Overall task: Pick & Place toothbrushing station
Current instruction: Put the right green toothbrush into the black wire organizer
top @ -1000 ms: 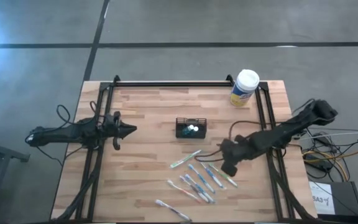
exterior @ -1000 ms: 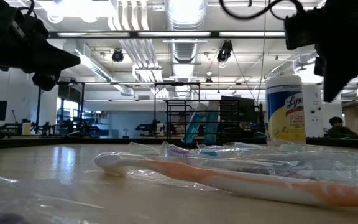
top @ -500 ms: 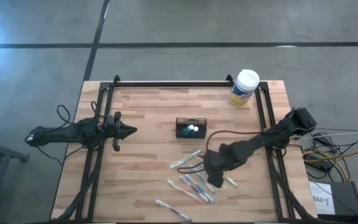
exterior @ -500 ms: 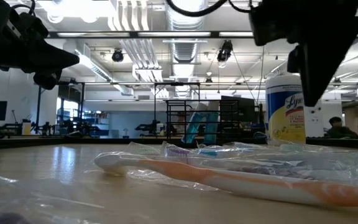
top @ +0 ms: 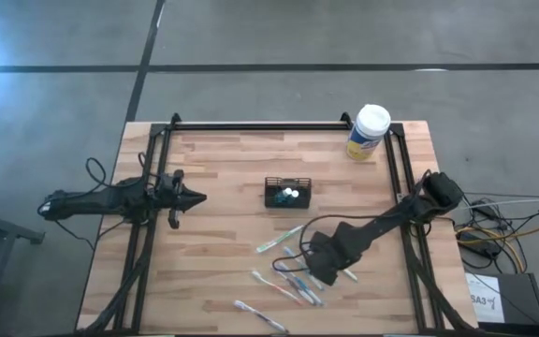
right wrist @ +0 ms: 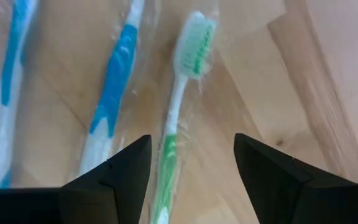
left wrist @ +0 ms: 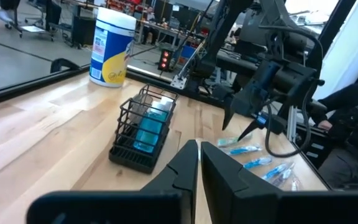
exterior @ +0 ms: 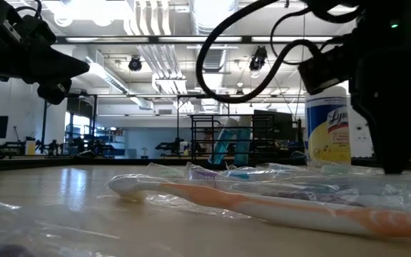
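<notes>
R gripper (top: 318, 273) is low over the scatter of plastic-wrapped toothbrushes (top: 293, 271) at the front-middle of the light wood-plank desk (top: 223, 271), fingers spread wide and empty. In the R wrist view the two dark fingers (right wrist: 110, 177) straddle a green-handled, white-necked toothbrush in clear wrap (right wrist: 179, 118), w/ a blue-handled wrapped toothbrush (right wrist: 114, 99) just beside it; nothing gripped yet, fingers look apart from the wrap. Judgement: straddle is set so the handle sits between the fingers for a pinch across its narrow width, approach from above bc brushes lie flat on the desk. The small black rectangular mesh-sided caddy (top: 288, 193), i.e. the toothbrushing station, stands upright near desk centre, well apart from the brush pile and farther back; already holds blue/teal items w/ white tops, exact contents too small to tell. It sits central prob so either arm can reach it. L gripper (top: 187, 197) hovers at the desk's L side, pointing toward the caddy, fingers closed w/ only a slit between them and nothing held; in its wrist view the closed fingers (left wrist: 191, 165) aim at the caddy (left wrist: 143, 127). Looks like it's waiting. White-lidded, yellow-labelled round wipes canister (top: 369, 133) stands at the back-R corner, clear of the work. Low view: an orange-and-white wrapped toothbrush (exterior: 262, 203) lies close to the camera. Step in hand, my guess: pre-grasp on green brush; risk = slippery wrap or grabbing neighbour brush too.
</notes>
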Motion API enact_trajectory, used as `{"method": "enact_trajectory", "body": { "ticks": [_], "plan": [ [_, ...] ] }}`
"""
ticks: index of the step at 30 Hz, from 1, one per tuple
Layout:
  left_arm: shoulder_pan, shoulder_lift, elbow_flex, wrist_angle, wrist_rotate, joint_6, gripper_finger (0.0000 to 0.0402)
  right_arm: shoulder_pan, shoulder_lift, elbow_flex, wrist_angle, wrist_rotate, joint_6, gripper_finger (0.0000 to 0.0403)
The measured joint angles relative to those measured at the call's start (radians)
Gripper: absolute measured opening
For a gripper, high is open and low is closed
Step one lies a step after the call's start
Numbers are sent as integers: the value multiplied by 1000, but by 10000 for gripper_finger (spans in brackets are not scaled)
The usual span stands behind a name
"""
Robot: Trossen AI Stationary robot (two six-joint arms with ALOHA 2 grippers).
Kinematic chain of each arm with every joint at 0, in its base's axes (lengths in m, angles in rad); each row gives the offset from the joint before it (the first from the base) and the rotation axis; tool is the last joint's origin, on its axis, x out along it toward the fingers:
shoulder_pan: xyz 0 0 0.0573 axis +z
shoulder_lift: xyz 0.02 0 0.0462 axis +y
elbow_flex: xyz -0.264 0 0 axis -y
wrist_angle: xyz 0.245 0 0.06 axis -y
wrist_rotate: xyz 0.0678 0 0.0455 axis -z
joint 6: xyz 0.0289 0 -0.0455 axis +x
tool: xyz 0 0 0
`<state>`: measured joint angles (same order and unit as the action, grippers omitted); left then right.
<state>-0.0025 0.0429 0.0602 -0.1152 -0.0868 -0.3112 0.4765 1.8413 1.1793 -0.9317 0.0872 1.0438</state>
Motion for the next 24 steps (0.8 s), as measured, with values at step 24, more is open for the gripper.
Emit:
{"method": "enact_trajectory", "body": {
  "ticks": [24],
  "plan": [
    [0, 5, -13, 14, 2, -2, 28, 17, -31, -208, 253, 25, 7, 119]
  ]
}}
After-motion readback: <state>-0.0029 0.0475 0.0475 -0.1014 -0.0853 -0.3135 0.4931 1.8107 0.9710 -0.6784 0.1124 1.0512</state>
